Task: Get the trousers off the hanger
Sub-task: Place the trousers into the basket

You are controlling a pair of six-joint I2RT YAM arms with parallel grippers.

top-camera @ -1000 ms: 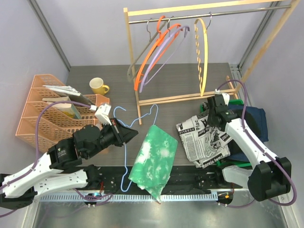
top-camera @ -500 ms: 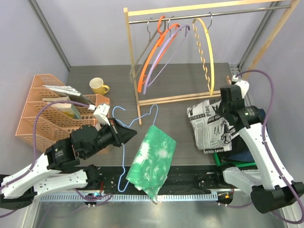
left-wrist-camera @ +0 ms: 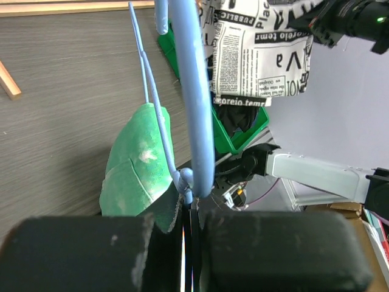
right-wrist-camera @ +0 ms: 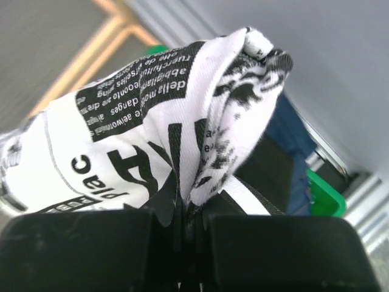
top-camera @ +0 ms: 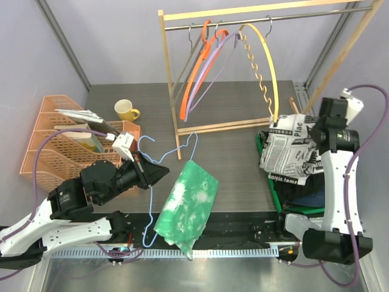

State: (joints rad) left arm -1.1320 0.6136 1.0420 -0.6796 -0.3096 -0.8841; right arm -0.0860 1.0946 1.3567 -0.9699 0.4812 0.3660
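Left end effector (left-wrist-camera: 190, 213) clamps blue hanger (left-wrist-camera: 196, 109), green trousers (top-camera: 187, 201) hanging just beyond; right end effector (right-wrist-camera: 188, 212) pinches newspaper-print trousers (top-camera: 285, 152).

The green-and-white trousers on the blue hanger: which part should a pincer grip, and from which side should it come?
Probably the right long edge of the green-and-white trousers, approached from the right: that edge hangs free of the blue hanger, while the left pincer, shut on the hanger, blocks the left side.
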